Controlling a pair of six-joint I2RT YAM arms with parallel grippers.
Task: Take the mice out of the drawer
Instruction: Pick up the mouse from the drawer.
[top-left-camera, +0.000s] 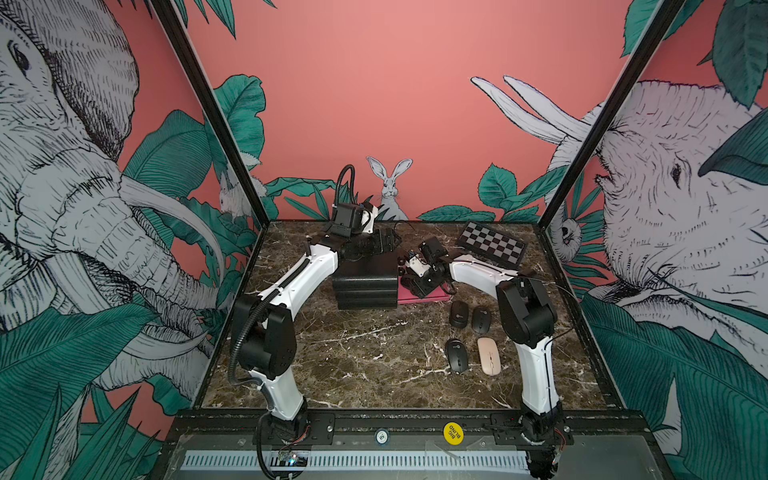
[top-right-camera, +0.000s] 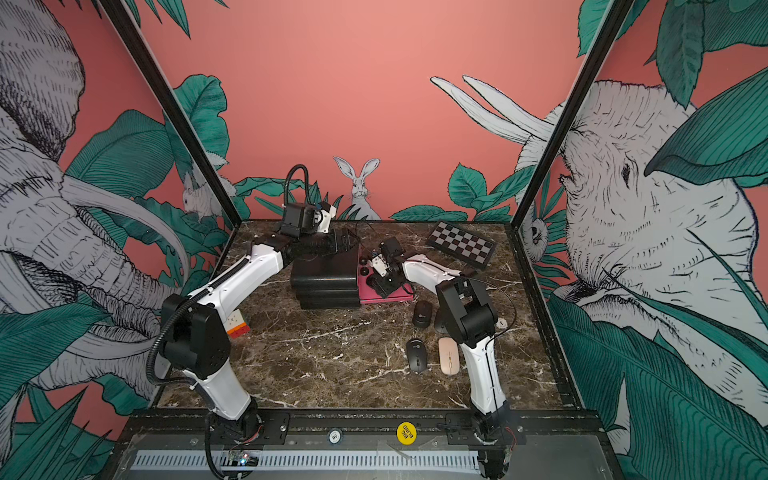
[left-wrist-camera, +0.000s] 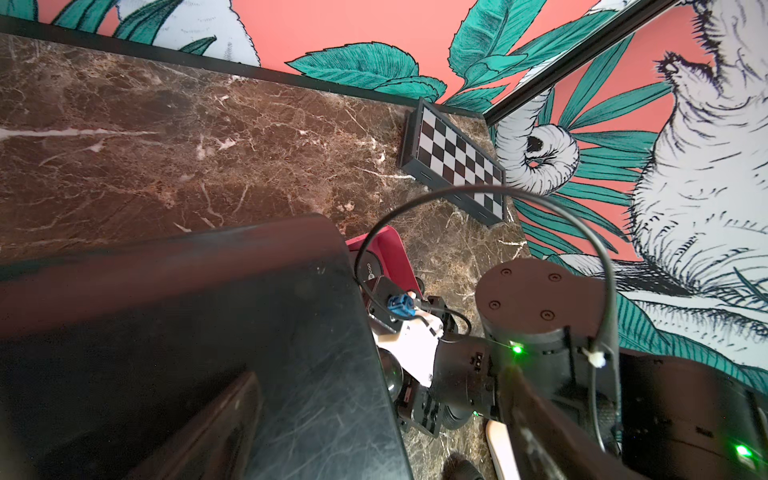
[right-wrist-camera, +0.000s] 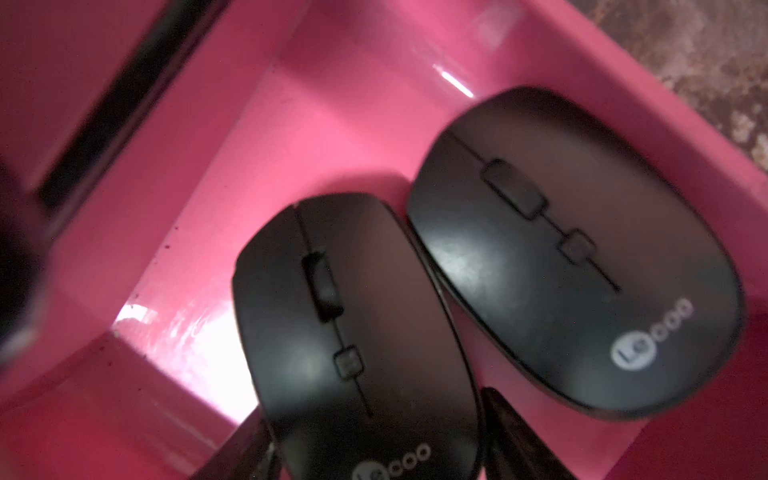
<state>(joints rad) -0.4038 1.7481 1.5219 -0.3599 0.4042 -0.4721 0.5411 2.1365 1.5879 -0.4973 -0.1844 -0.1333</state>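
Two black oval wireless mice (right-wrist-camera: 573, 249) lie in the glossy pink plastic drawer (right-wrist-camera: 291, 124); four more mice (top-left-camera: 459, 313), three black and one slim pink-cream mouse (top-left-camera: 488, 355), sit out on the brown marble tabletop (top-left-camera: 353, 365). The right gripper (right-wrist-camera: 376, 409) straddles the tail of the nearer mouse (right-wrist-camera: 357, 332), dark fingers (right-wrist-camera: 511, 432) close against both flanks; whether they pinch, I cannot tell.
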